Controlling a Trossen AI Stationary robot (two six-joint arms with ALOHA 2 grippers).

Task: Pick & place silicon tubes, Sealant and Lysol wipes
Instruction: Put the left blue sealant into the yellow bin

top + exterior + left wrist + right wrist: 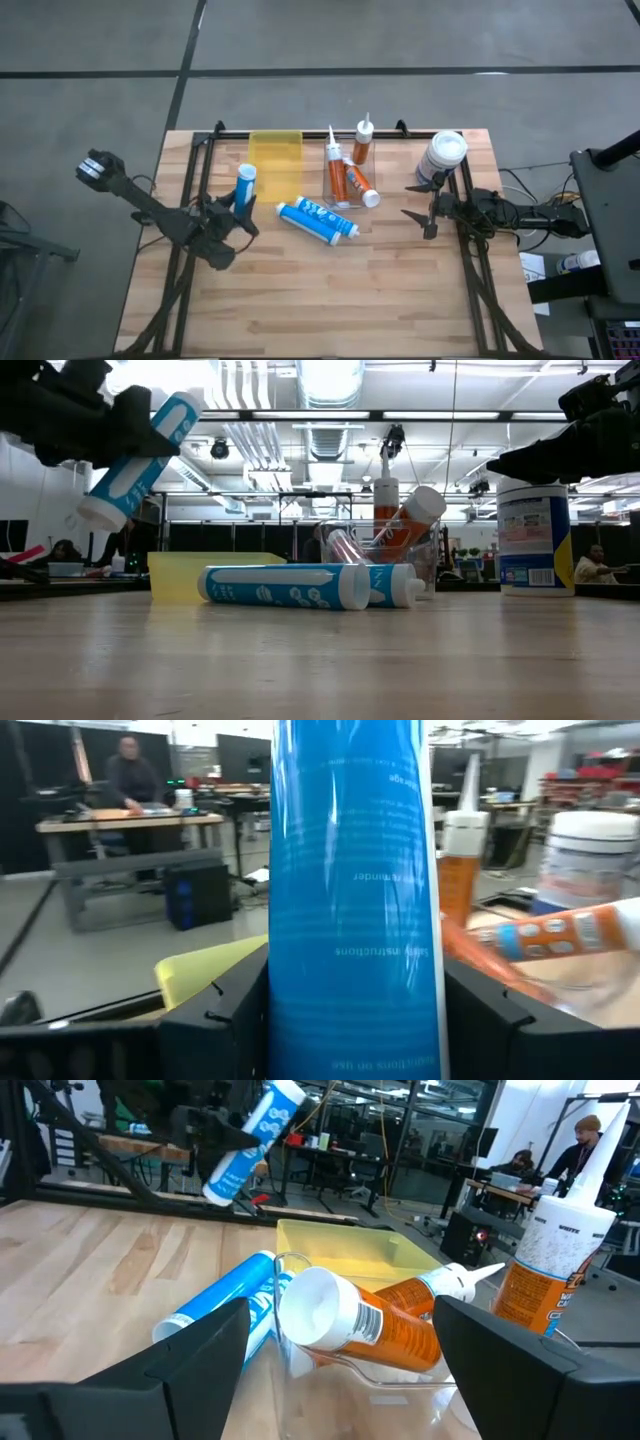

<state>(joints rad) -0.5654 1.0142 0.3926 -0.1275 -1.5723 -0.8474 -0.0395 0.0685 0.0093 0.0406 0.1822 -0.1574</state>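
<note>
My left gripper (236, 212) is shut on a blue-and-white silicone tube (135, 455), lifted above the table's left half and tilted. Two more blue-and-white tubes (316, 219) lie on their sides mid-table. Orange sealant tubes (352, 180) rest in a clear container (330, 1370), one of them standing upright (362, 140). The Lysol wipes canister (442, 155) stands on its base at the far right. My right gripper (421, 204) hovers open just near of the canister, with nothing between its fingers. My left gripper pinches the tube's blue body (290, 970) between its two fingers (225, 1015), roughly at mid-length. The fingers come level from the table's left and lie across the tube. The tube is clear of the table and tilted, its white capped end (100, 510) lowest.
A yellow open bin (275, 165) sits at the far edge, just beyond the held tube. Black frame rails (190, 230) run along both table sides. Bare wood (320, 300) fills the near half. People sit at desks in the room behind.
</note>
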